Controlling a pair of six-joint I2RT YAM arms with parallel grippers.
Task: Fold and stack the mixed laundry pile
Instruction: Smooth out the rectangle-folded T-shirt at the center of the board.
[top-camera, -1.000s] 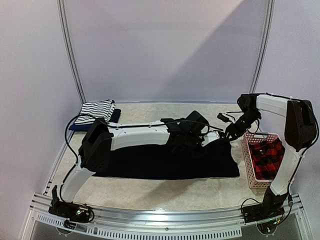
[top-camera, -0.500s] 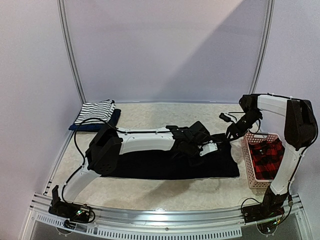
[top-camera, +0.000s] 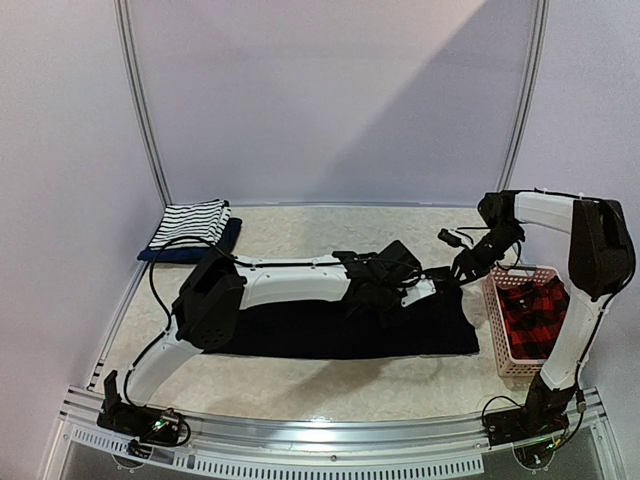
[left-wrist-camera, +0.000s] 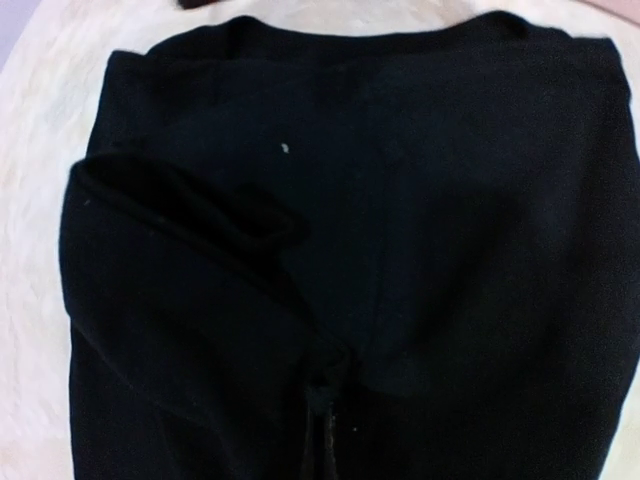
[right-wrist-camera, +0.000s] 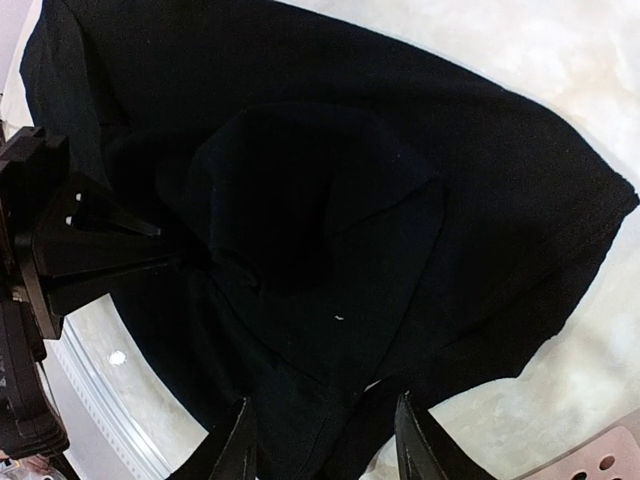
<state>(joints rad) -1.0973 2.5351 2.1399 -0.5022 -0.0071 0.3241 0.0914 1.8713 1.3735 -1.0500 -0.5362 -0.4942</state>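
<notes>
the large black shirt (top-camera: 330, 330) is spread flat across the middle of the surface (top-camera: 330, 385), and everything else is placed from it. the left arm is stretched over the shirt along its far edge, and the left claw (top-camera: 428, 290) is brought down near the shirt's right end. it is closed tight, and in the left wrist view the black cloth is seen gathered into creases that run together at the claw, so a pinch of the shirt is held. the right claw (top-camera: 458, 270) is set at the shirt's far right corner, just beside the left claw. its fingers (right-wrist-camera: 240, 445) are kept partly apart with black cloth filling the gap between them, and whether that cloth is clamped cannot be told. beyond the shirt's far left corner, close to it, the black-and-white striped tank top (top-camera: 190, 220) is laid folded on the navy piece (top-camera: 228, 238). just off the shirt's right end the pink basket (top-camera: 522, 367) is stood, with the red-black plaid shirt (top-camera: 530, 310) lying in it.
</notes>
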